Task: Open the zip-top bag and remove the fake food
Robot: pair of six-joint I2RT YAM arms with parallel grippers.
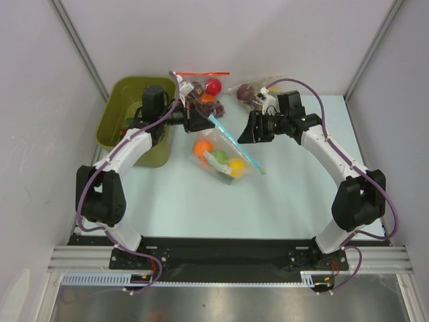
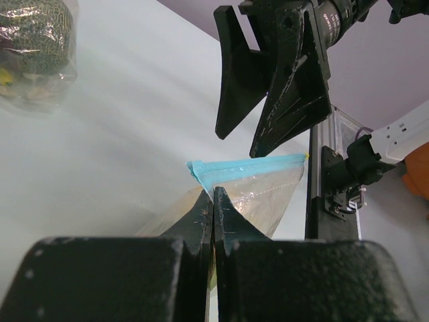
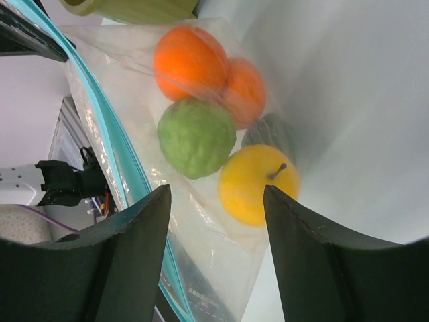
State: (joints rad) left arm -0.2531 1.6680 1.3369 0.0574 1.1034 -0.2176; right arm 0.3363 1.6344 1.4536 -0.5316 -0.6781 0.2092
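Observation:
The zip-top bag (image 1: 228,157) hangs from my left gripper over mid-table, clear, its light-blue zip strip (image 1: 238,144) running diagonally. Inside are the fake food pieces: an orange (image 1: 202,146), a light green (image 1: 220,157) and a yellow fruit (image 1: 236,163). The right wrist view shows the bag (image 3: 221,261) with orange (image 3: 190,62), light green (image 3: 196,137), yellow (image 3: 258,182) and dark green (image 3: 271,134) fruits. My left gripper (image 1: 206,119) (image 2: 213,194) is shut on the bag's far corner (image 2: 258,191) beside the strip (image 2: 248,165). My right gripper (image 1: 241,131) (image 3: 218,201) is open and empty just above the bag; it also shows in the left wrist view (image 2: 248,127).
An olive-green bin (image 1: 127,90) stands at the back left, beside my left arm. A clear bag with a red-orange zip strip (image 1: 201,82) and another with dark purple fruit (image 1: 249,90) lie at the back. A bagged netted melon (image 2: 33,30) shows in the left wrist view.

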